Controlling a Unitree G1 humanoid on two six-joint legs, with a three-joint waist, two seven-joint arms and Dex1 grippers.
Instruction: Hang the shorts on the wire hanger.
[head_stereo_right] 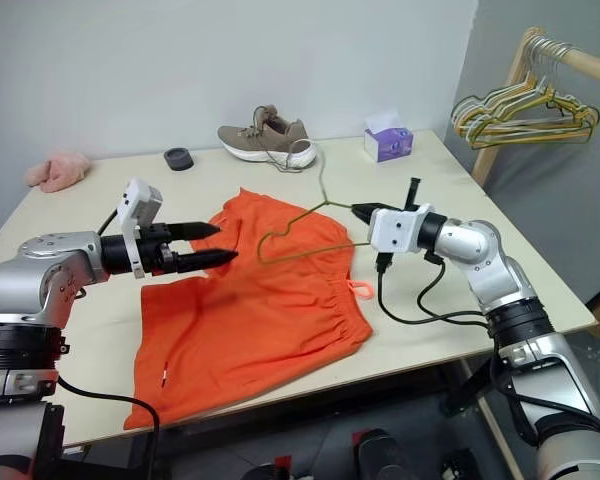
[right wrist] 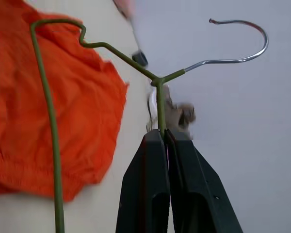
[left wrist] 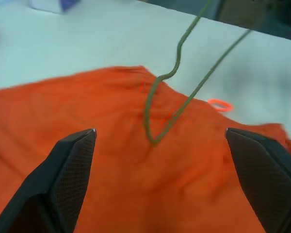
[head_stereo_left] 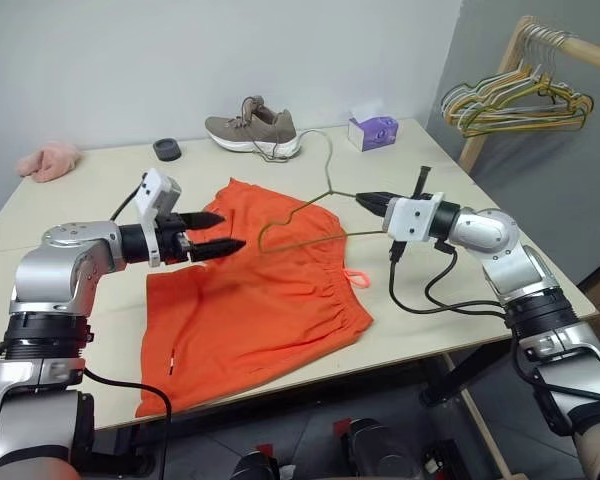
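Both arms are built of rounded silver-grey metal segments joined by black bands. The left gripper (head_stereo_left: pixel 218 232) has two tapered black fingers (left wrist: pixel 70 167) with a fine cross-hatched texture on the pads, behind them a white block-shaped camera housing on the wrist. The right gripper (head_stereo_left: pixel 365 200) has the same black fingers, a white boxy wrist module behind them, and looping black cables trailing below it.

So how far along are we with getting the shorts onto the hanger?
Done: the right gripper is shut on the wire hanger and holds it above the shorts. In hand: the left gripper, open, hovers over the fabric near the hanger's far corner. Left: the shorts lie flat on the table, not yet gripped or hung.
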